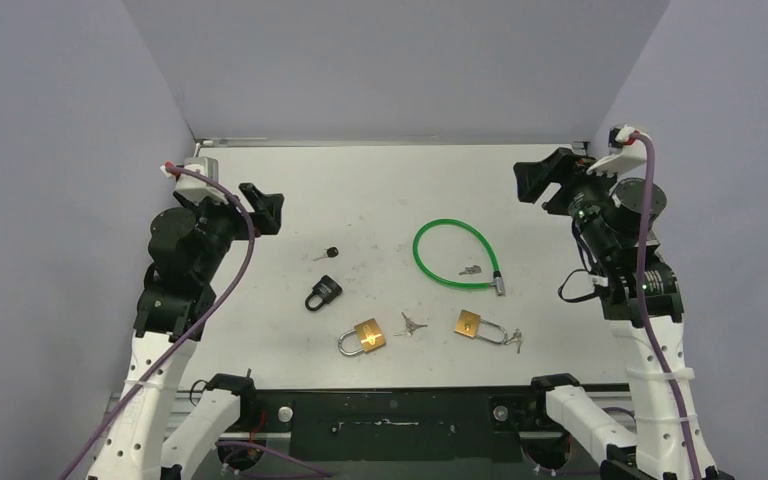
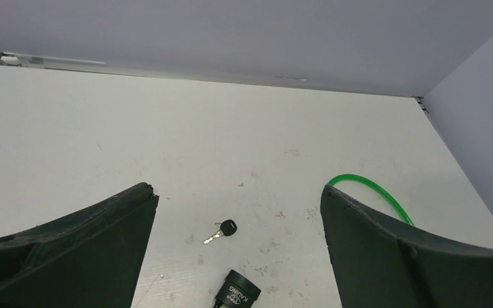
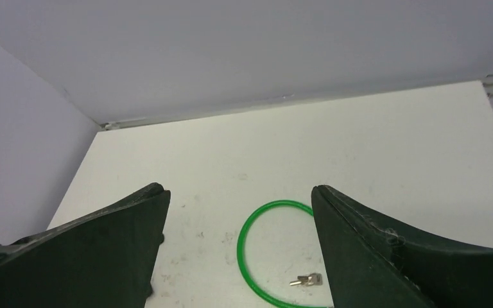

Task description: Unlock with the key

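Note:
A black-headed key point(image 1: 329, 253) point(image 2: 222, 231) lies on the white table, just above a small black padlock point(image 1: 323, 293) point(image 2: 237, 294). Two brass padlocks point(image 1: 364, 337) point(image 1: 472, 325) rest nearer the front, each with small silver keys point(image 1: 410, 325) point(image 1: 515, 340) beside it. A green cable lock point(image 1: 454, 255) point(image 3: 247, 253) forms a loop with silver keys point(image 1: 471, 270) point(image 3: 307, 279) inside it. My left gripper point(image 1: 268, 210) point(image 2: 239, 192) hangs open at the left, above the table, with the black-headed key between its fingers in the wrist view. My right gripper point(image 1: 540, 180) point(image 3: 239, 190) is open at the right rear, holding nothing.
Grey walls enclose the table on the left, rear and right. The arm bases and a black rail point(image 1: 390, 410) sit along the near edge. Purple cables run along both arms.

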Tool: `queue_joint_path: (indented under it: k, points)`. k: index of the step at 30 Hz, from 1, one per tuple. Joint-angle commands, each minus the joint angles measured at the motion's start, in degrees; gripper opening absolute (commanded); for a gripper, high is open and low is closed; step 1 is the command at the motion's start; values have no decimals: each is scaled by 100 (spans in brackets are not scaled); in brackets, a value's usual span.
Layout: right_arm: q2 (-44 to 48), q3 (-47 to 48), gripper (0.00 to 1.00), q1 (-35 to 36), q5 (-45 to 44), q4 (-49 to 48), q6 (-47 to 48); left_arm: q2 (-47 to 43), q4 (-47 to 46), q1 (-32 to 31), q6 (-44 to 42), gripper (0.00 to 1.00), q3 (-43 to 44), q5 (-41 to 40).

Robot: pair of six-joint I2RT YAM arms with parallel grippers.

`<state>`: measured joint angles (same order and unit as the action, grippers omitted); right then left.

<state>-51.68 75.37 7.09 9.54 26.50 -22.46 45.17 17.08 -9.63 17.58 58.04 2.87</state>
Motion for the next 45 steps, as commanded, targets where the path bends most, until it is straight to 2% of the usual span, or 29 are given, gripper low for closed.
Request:
queue_joint_path:
  k: [1, 4, 8, 10, 17, 24, 30, 33, 36, 40, 45]
  points:
    - [-61, -480, 83, -24, 341, -312, -502, -12, -651, 28, 63, 97, -326, -69]
    - [-167, -886, 83, -11, 387, -231, -553, -81, -1213, 23, 280, 97, -900, 12]
    - [-355, -1254, 83, 145, 489, -224, -613, -24, -2056, 32, 698, 97, -1541, 521]
    - [-490, -1434, 83, 373, 437, -274, -629, 88, -2070, 32, 754, 97, -1517, 694]
    - [-1359, -1692, 81, 1522, -46, -638, -849, 357, -1717, 31, 748, 97, -1382, 482]
    - [-2741, -1594, 62, 2842, -490, -1376, -1197, 405, -1441, 42, 793, 97, -1364, 390]
    - [-4353, -391, 59, 3722, -1109, -1574, -1003, 437, -1139, 46, 886, 97, -1293, -209]
    - [-5192, 472, 60, 3996, -1299, -1443, -572, 356, -817, 41, 926, 97, -1221, -975]
    - [-6251, 1566, 61, 4122, -1171, -894, 192, 319, -461, 51, 1046, 97, -1156, -1707]
    - [-7338, 2962, 62, 4225, -1140, 116, 1168, 333, -383, 61, 1028, 97, -1096, -1859]
    - [-7944, 3625, 63, 4212, -682, 409, 1629, 370, -306, 64, 1045, 97, -1053, -1951]
